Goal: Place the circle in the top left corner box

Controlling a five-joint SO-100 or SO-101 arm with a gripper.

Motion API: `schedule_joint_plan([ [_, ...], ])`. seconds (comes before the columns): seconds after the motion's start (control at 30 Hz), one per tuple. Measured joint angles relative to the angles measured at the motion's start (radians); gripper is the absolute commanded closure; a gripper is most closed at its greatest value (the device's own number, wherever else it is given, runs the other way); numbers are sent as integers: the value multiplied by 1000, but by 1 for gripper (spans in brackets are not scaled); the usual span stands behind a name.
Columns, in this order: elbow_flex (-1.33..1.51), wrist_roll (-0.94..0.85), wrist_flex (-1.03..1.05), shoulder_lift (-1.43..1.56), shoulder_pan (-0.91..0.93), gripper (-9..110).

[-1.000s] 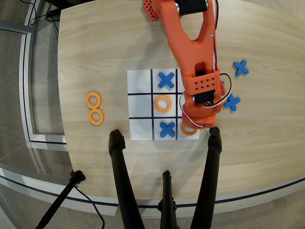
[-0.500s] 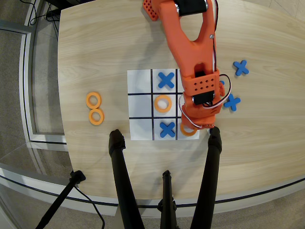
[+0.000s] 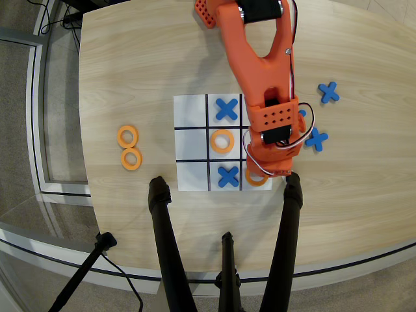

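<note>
The paper grid (image 3: 190, 166) lies mid-table in the overhead view. My orange gripper (image 3: 265, 173) hangs over its right column, and the wrist hides the fingers. An orange circle (image 3: 253, 179) peeks out from under the gripper in the cell at the bottom right of this view; I cannot tell whether it is held or lying flat. The corner box at the top left of this view (image 3: 190, 112) is bare white. Another orange ring (image 3: 222, 141) fills the centre cell. Blue crosses sit in the top middle (image 3: 226, 108) and bottom middle (image 3: 228, 176) cells.
Two spare orange rings (image 3: 128, 136) (image 3: 131, 158) lie left of the grid. Two blue crosses (image 3: 329, 91) (image 3: 318, 139) lie right of the arm. Black tripod legs (image 3: 162, 227) (image 3: 289, 214) reach over the table's near edge below the grid.
The gripper head and the ring under it have crept very slightly; everything else is unmoved.
</note>
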Motion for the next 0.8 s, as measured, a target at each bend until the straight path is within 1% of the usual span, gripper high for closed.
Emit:
schedule_joint_plan([
  [0.27,11,0,0,9,0,95],
  [0.53,60,0,0,118,0,95],
  [0.67,140,-2,34,282,21,95],
  [0.8,311,-25,149,592,31,95],
])
